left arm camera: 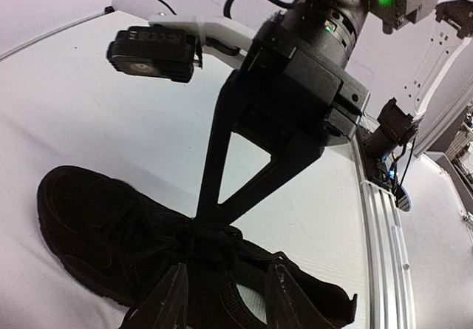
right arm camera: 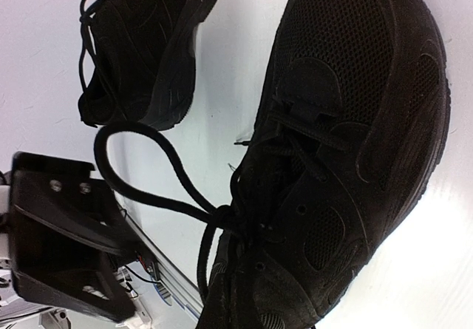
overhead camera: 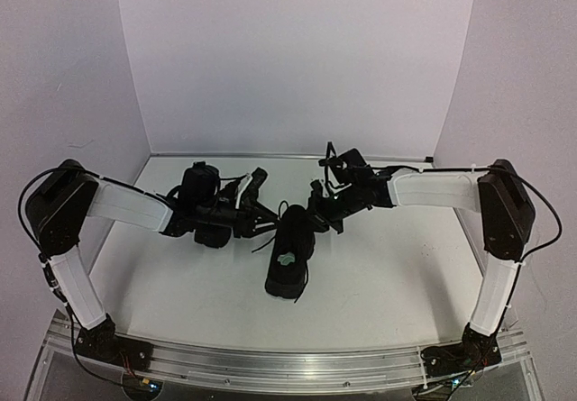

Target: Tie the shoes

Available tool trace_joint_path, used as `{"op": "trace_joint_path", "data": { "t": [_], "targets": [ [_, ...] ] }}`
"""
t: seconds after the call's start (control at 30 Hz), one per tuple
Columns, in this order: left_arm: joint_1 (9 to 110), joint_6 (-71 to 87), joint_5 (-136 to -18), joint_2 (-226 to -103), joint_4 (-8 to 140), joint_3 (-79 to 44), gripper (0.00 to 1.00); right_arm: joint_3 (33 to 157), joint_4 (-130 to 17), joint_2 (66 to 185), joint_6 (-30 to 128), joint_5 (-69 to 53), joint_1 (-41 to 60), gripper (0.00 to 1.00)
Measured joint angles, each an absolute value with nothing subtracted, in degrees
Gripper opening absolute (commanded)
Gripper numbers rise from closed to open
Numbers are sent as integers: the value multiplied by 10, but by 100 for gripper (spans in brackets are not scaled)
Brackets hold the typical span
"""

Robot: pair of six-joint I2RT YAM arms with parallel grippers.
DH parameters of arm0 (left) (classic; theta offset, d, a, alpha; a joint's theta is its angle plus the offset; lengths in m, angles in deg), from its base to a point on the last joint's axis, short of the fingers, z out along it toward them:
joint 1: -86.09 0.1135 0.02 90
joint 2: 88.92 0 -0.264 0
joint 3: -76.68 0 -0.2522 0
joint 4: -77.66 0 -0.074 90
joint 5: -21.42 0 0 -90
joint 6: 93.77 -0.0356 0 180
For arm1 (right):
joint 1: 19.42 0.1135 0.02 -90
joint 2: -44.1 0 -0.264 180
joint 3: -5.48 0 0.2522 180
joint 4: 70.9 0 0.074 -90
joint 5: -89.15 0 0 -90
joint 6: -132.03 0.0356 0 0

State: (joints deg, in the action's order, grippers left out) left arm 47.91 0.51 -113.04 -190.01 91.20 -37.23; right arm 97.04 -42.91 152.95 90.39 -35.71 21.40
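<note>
One black shoe (overhead camera: 290, 255) lies mid-table, toe to the back, with a pale patch (overhead camera: 287, 259) inside. In the left wrist view this shoe (left arm camera: 111, 225) fills the bottom. My left gripper (left arm camera: 225, 299) is open, its fingers (left arm camera: 159, 303) spread above the shoe's opening. My right gripper (left arm camera: 198, 222) comes down with its tips together at the laces, shut on a lace. In the right wrist view the shoe (right arm camera: 355, 144) fills the right side and a lace loop (right arm camera: 122, 170) runs left from the knot; my own fingers do not stand out against it. The second shoe (right arm camera: 140, 41) lies beyond.
The second shoe (overhead camera: 214, 234) sits partly under my left arm. White walls enclose the table on three sides. A metal rail (overhead camera: 288, 365) runs along the near edge. My left arm's black body (right arm camera: 59, 233) is close beside the lace loop.
</note>
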Motion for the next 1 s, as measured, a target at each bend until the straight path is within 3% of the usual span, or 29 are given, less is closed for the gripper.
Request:
{"op": "trace_joint_path", "data": {
  "t": [0.2, 0.37, 0.57, 0.73, 1.0],
  "targets": [
    [509, -3, -1105, -1864, 834, -370, 48, 969, -429, 1522, 904, -348, 214, 0],
    [514, 28, -1090, -1908, 763, -308, 56, 966, -429, 1522, 904, -347, 214, 0],
    [509, 98, -1097, -1937, 788, -289, 58, 963, -427, 1521, 904, -347, 214, 0],
    [495, 128, -1099, -1955, 806, -285, 66, 963, -427, 1520, 904, -347, 214, 0],
    [478, 141, -1092, -1991, 808, -262, 59, 963, -427, 1519, 904, -348, 214, 0]
  ]
}}
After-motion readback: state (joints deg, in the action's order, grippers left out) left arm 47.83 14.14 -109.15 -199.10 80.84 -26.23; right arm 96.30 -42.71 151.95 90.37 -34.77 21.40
